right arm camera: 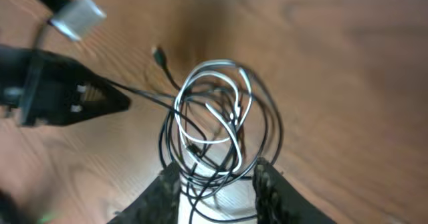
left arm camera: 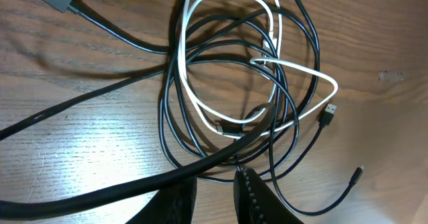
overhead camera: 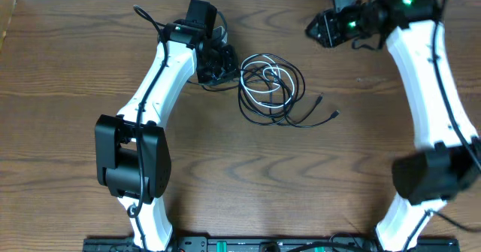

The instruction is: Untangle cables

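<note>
Although the left gripper [left arm camera: 215, 178] is set at the left edge of the cables [overhead camera: 270, 83], only a slim gap is seen between its jaws. A black cord is laid across its fingertips, and whether that cord is pinched cannot be told. The right gripper [right arm camera: 217, 169] is spread, nothing is grasped by it, and it is seen well apart from the pile, toward the far right. The cables are heaped mid-table in loose overlapping loops, a white cable [left arm camera: 304, 70] wound among black ones, with two plug ends [overhead camera: 334, 114] trailed rightward. A brown wood-grain table [overhead camera: 225, 169] is seen beneath, and a white strip is glimpsed beyond its far edge.
</note>
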### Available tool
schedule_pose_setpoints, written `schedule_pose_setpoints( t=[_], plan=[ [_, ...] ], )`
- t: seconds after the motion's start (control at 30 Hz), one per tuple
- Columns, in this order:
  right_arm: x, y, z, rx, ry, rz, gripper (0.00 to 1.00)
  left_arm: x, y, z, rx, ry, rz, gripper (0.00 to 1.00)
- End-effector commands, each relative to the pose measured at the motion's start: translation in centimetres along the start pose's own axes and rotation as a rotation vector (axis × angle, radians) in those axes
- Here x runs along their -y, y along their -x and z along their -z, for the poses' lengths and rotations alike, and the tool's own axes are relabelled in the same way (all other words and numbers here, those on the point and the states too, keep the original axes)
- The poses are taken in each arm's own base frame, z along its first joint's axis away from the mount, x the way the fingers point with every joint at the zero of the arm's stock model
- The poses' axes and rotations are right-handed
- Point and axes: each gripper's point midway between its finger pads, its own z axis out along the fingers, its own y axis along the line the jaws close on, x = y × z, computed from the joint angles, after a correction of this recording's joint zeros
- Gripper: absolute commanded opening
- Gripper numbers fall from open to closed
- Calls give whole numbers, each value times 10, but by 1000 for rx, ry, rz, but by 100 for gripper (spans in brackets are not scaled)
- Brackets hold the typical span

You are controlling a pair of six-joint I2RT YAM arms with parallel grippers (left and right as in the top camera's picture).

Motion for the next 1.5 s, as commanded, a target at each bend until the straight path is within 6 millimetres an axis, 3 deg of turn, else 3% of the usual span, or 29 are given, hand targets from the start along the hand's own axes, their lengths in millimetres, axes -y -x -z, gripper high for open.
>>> schedule_pose_setpoints(
  t=[0.0,0.17,0.4,0.57,0.77,0.97,1.07,1.2,1.33,1.47],
  plan=[
    [-2,-20,-38,-68,228,22,42,-5,-2,-6,-14,17,-13,25],
    [21,-59,-90,-194,311,-13,47,-5,-2,-6,-14,17,-13,26],
    [32,-113,-149,-314,457,-15,52,-5,-2,-6,-14,17,-13,26],
    [28,-133,-169,-330,562,-32,51,-5,-2,-7,-14,17,-13,27],
    [14,-132,-176,-309,623,-14,44,-6,-2,-9,-19,19,-11,27],
    [2,-126,-177,-283,667,-13,23,-6,-2,-9,-18,19,-11,29],
    [-5,-117,-174,-241,716,-50,1,-6,-2,-9,-18,19,-11,29],
    [0,-103,-170,-245,694,-169,1,-6,-2,-9,-18,19,-11,30],
    [-13,-60,-130,-136,785,-204,1,-6,-2,-9,-19,19,-11,30],
    [-33,-14,-69,-13,834,-145,1,-6,-2,-9,-18,19,-11,30]
  ],
)
